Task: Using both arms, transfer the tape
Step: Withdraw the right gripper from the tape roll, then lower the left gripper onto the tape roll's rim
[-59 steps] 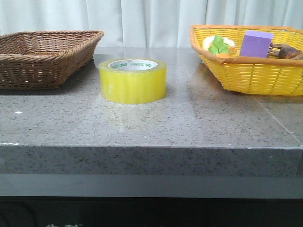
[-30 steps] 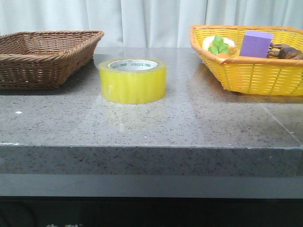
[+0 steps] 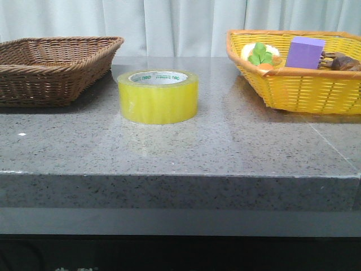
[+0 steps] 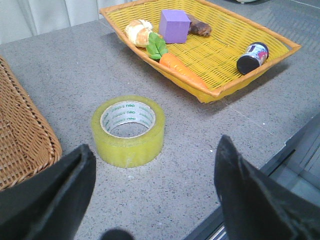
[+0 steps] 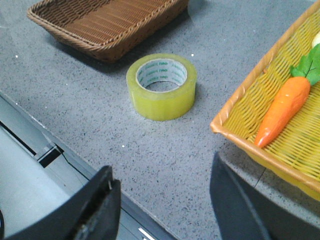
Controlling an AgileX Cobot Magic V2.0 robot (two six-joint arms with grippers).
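The tape (image 3: 158,96) is a wide yellow roll lying flat on the grey stone table (image 3: 225,147), between the two baskets. Its pale core shows green print. In the left wrist view the tape (image 4: 128,131) lies ahead of my left gripper (image 4: 155,192), whose dark fingers (image 4: 47,195) stand wide apart with only tabletop between them. In the right wrist view the tape (image 5: 161,85) sits well ahead of my right gripper (image 5: 162,200), open and holding nothing near the table's front edge. Neither arm shows in the front view.
A brown wicker basket (image 3: 53,65) stands at the back left. A yellow basket (image 3: 299,84) at the back right holds a purple block (image 3: 304,52), a toy carrot (image 4: 180,67), a bread piece (image 4: 137,32) and a small dark jar (image 4: 251,57).
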